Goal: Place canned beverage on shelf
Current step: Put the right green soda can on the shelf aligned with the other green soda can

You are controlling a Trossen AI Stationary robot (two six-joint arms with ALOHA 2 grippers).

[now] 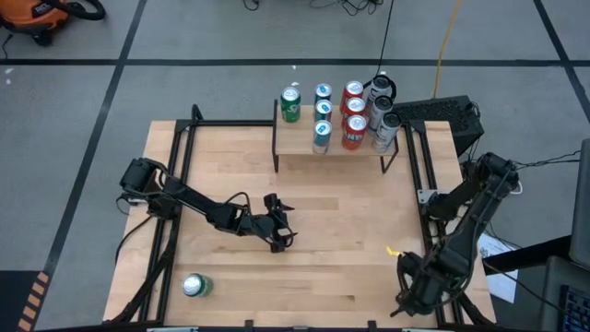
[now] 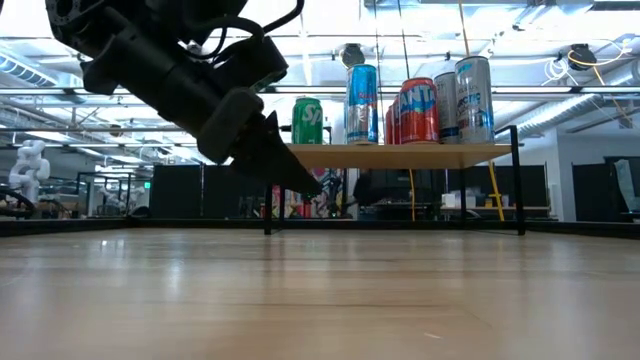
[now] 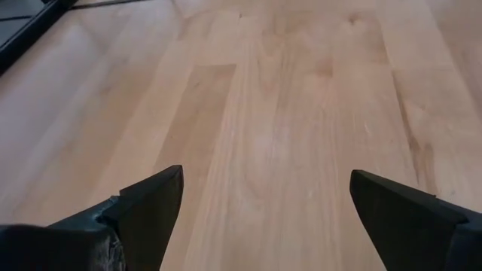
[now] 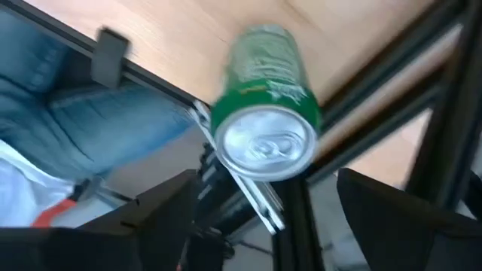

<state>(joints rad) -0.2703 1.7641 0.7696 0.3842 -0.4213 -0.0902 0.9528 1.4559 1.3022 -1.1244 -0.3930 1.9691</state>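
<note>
Heads-up on the right side. Your right pincer (image 4: 265, 181) sat over the near right corner of the desk (image 1: 350, 212), fingers spread wider than the green can (image 4: 265, 113) in front of it and not pressing on it. The can's lid faced the wrist, and its body was over the desk top, beside the black frame rail (image 4: 361, 128). I couldn't tell what was supporting it.

Risks as I saw them:
- With nothing clamped, that can could have dropped onto the desk.
- A person's leg (image 4: 68, 98) stood just beside that corner, so a fast swing could have hit it.
- The shelf (image 1: 300, 140) was at the far side and its right half was packed with standing cans (image 1: 355, 115). A sloppy placement there would have toppled them, so the bare left front was safer.
- The left pincer (image 1: 279, 232) hung wide open and empty over mid-desk, near the path to the shelf.

Another green can (image 1: 195, 286) sat near the near left corner.
</note>
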